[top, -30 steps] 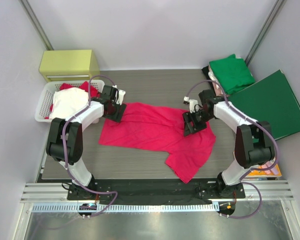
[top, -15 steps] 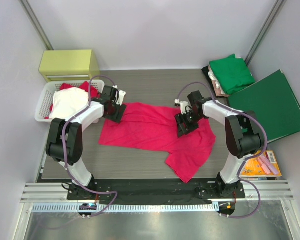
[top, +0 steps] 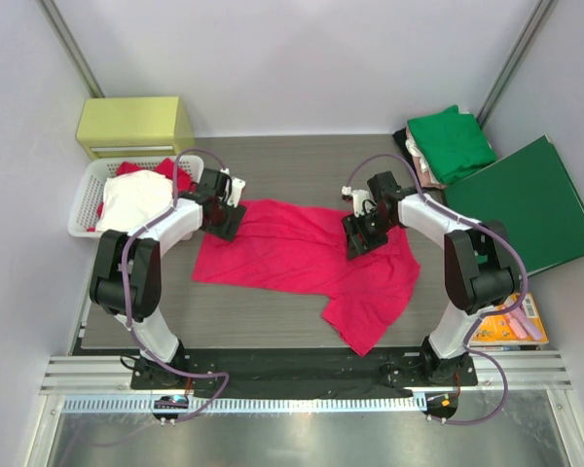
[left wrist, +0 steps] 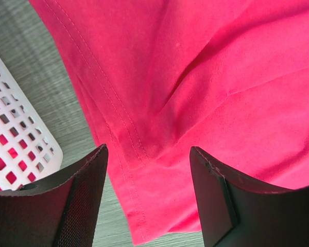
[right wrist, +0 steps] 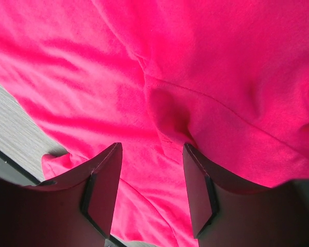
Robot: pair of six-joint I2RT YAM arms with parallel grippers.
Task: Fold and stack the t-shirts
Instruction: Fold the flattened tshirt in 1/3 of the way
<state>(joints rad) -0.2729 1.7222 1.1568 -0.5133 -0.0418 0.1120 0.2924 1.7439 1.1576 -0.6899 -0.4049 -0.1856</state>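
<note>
- The left arm reaches up from the worktop's [top: 302, 165] near edge and bends inward. The left gripper [top: 226, 220] points down at the far-left hem of the pinkish-red t-shirt [top: 292, 258].
- Its fingers [left wrist: 87, 195] stand wide apart astride the hem, gripping nothing.
- The right arm elbows outward. The right gripper [top: 361, 233] sits low on the shirt's right side, jaws parted around a raised crease and not clamped.
- The shirt lies spread across the worktop's middle.
- The green t-shirt [top: 453, 141] lies at the far right corner.
</note>
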